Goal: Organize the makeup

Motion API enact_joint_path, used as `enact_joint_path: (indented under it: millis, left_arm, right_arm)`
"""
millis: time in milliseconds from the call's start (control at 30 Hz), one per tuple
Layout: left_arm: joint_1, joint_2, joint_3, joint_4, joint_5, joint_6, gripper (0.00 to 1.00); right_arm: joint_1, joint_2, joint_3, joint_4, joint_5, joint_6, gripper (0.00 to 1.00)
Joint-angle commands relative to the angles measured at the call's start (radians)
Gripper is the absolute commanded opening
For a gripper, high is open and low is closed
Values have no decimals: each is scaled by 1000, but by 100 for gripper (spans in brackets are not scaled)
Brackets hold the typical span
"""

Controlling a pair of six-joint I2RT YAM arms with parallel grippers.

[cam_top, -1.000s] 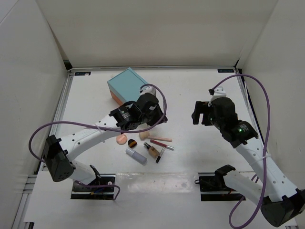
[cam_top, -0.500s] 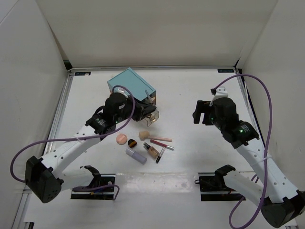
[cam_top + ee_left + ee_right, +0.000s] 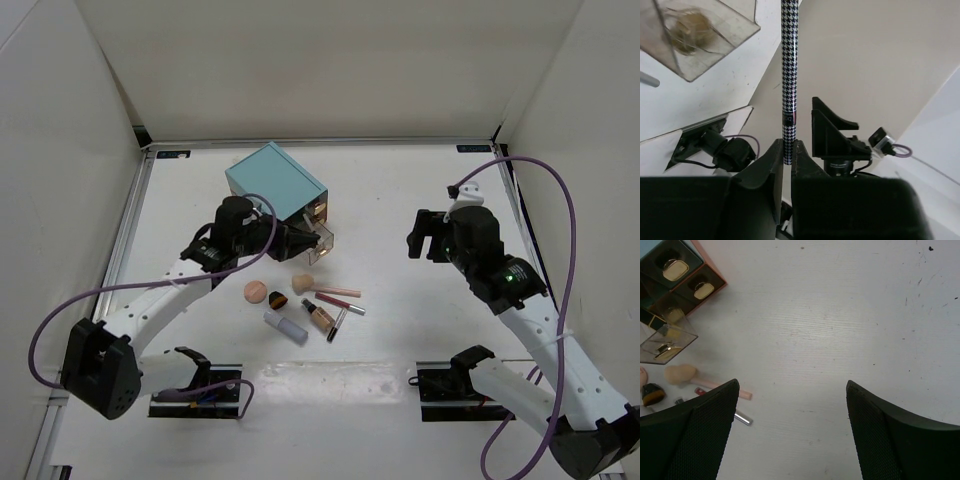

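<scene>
Your L pincer point(image 3: 787, 146) pinches the houndstooth pencil point(image 3: 789, 75), long axis straight out past its tips, clear drawer point(image 3: 715, 42) ahead-left; R pincer point(image 3: 791, 385) wide, empty.

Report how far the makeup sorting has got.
Done: one clear drawer stands pulled out of the teal box. In hand: the left gripper is shut on a slim houndstooth pencil near that drawer. Left: peach puff, beige sponge, foundation bottle, white tube and slim tubes lie on the table.
</scene>
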Motion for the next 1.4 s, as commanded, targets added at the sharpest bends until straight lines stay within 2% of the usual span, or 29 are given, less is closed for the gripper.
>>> enact_joint_path:
  millis: [0, 200, 500, 800, 1267, 1333, 1367]
  left_arm:
    - [38, -72, -34, -43, -24, -61, 10]
    - [84, -51, -22, -68, -6, -47, 9]
    - [83, 1, 5, -80, 22, -24, 9]
    - [84, 47, 18, -68, -64, 19, 9]
    - [86, 213, 113, -43, -80, 63, 9]
    - [84, 219, 120, -37, -86, 65, 13]
    - [86, 225, 123, -37, -93, 70, 22]
  right_arm:
    - [-5, -17, 8, 13, 30, 19, 89]
    - [-5, -11, -1, 19, 45, 15, 90]
    - [-5, 8, 2, 22, 61, 12, 90]
    - [-5, 8, 4, 25, 67, 6, 91]
    - [-5, 5, 16, 19, 73, -4, 91]
    - [-5, 8, 13, 22, 73, -7, 91]
    - [-5, 14, 16, 17, 70, -7, 91]
